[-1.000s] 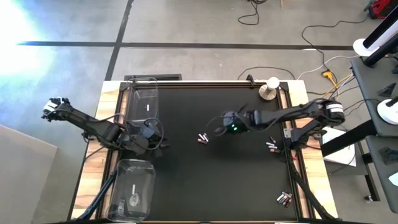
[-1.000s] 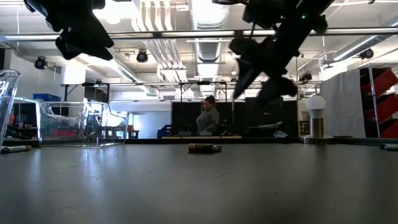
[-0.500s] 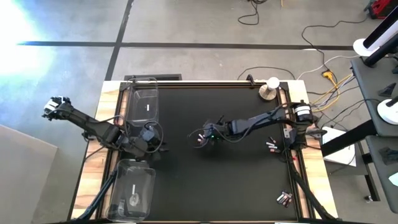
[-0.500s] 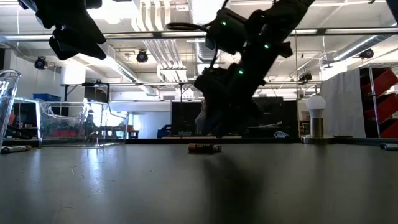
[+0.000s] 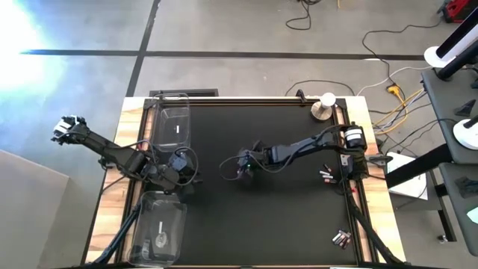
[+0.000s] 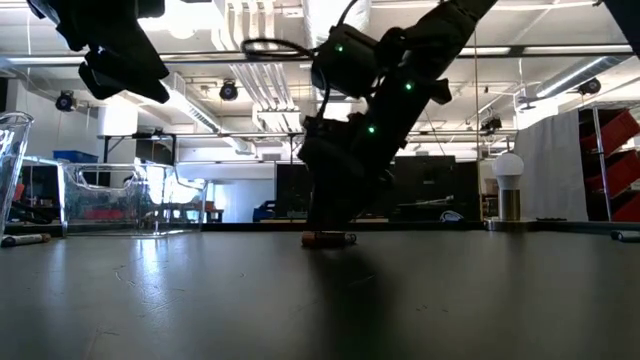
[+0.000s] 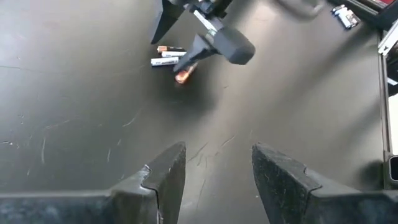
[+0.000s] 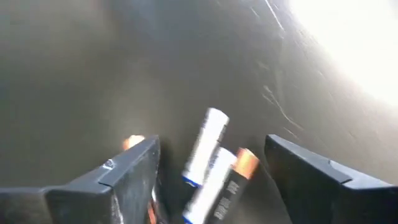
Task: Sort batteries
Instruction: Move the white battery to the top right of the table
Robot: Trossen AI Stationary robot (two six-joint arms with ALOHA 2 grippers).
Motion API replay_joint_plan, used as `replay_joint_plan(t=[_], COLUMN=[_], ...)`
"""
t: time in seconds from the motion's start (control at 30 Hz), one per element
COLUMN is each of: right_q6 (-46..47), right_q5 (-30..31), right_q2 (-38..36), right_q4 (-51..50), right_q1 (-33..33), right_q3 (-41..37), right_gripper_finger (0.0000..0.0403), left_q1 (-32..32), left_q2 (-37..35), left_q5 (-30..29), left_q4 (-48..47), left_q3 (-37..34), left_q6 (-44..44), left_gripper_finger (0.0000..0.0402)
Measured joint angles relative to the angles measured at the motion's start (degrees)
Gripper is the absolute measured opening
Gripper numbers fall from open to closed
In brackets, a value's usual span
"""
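A small cluster of batteries (image 5: 240, 167) lies at the table's middle: two silvery-white cells (image 8: 205, 146), and dark cells with orange ends (image 8: 231, 179). They show in the low view as batteries (image 6: 328, 238) and in the left wrist view as batteries (image 7: 170, 57). My right gripper (image 8: 208, 177) is open and low over them, one finger on either side of the white cells and a dark one. It also shows from above as my right gripper (image 5: 244, 163). My left gripper (image 7: 217, 165) is open, raised above the table between the two bins, seen from above as my left gripper (image 5: 184, 169). My right gripper comes down on the cluster slanting from the table's right. One finger (image 8: 127, 174) stands right beside an orange battery end (image 8: 132, 142). Whether any finger touches a cell I cannot tell.
Two clear bins sit along the table's left side, one far (image 5: 173, 123) and one near (image 5: 160, 236). A round knob object (image 5: 323, 109) stands at the far right corner. More batteries lie near the right edge (image 5: 326, 175) and at the near right corner (image 5: 342, 238).
My right gripper has travelled toward the table's left and come down, from a raised spot right of the middle to just above the battery cluster. The batteries have stayed where they were.
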Motion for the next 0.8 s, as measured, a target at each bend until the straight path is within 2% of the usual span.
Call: replay_joint_plan(t=[0.13,0.37,0.57,0.8], right_q6=[-4.73,-2.95,-1.03,-0.04], right_q5=[-1.25,-4.16,-0.65,1.18], right_q2=[0.11,0.11,1.44,4.12], right_q4=[1.88,2.12,2.49,3.81], right_q1=[-0.02,-1.38,-1.42,-1.38], right_q3=[-0.08,-0.39,-0.46,0.00], right_gripper_finger=[0.0312,0.0318,0.0283,0.0207], left_q1=[-0.02,-0.24,-0.22,-0.22], left_q2=[-0.02,-0.02,-0.02,-0.04], left_q5=[0.02,0.01,-0.02,-0.04], left_q4=[0.05,0.52,0.75,1.02], left_q3=[-0.37,-1.14,-1.46,-1.54], left_q6=[0.01,-0.45,-0.75,-0.88], left_gripper_finger=[0.0164,0.0164,0.0164,0.0164])
